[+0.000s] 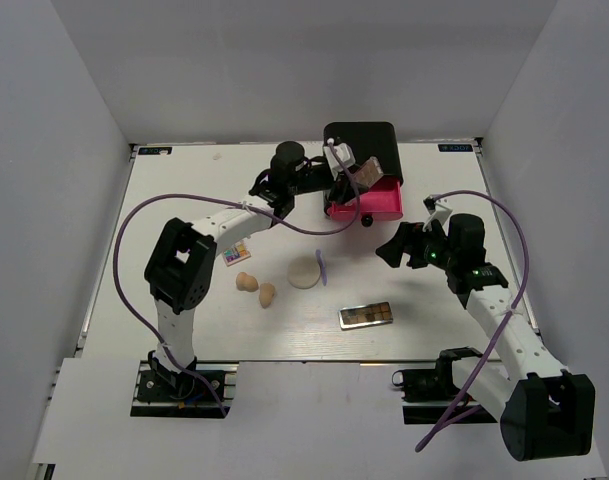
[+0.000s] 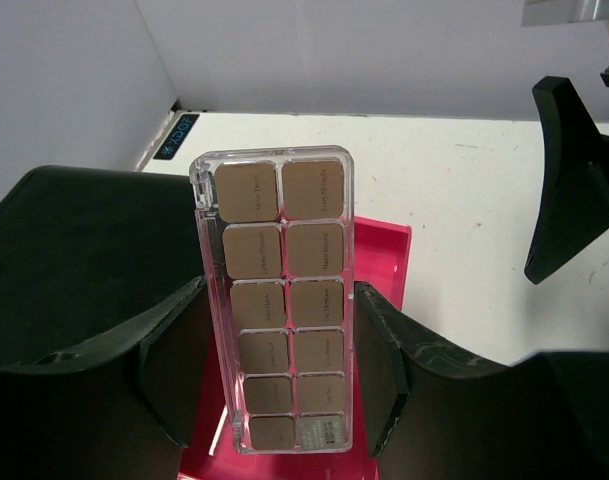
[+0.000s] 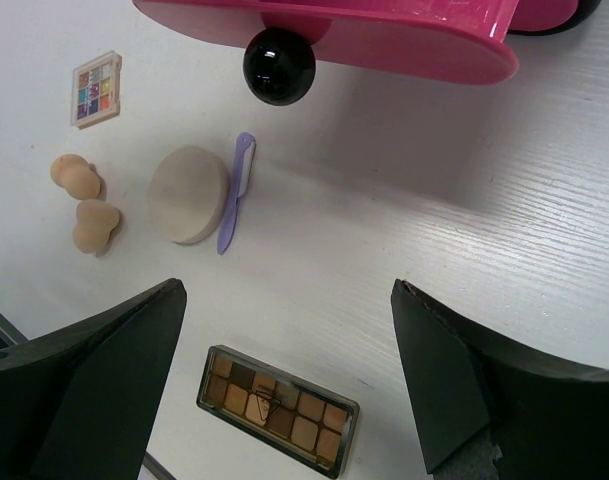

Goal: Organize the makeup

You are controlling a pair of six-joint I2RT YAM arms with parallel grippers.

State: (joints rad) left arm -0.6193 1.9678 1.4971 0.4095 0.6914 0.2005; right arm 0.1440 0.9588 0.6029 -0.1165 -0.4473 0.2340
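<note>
Overhead view faces down; close wrist views share the pink drawer (image 2: 382,255) (image 3: 404,45).

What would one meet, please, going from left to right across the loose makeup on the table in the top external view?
Small colourful palette → peach sponge → second peach sponge → round cream puff → purple stick → brown palette.
</note>
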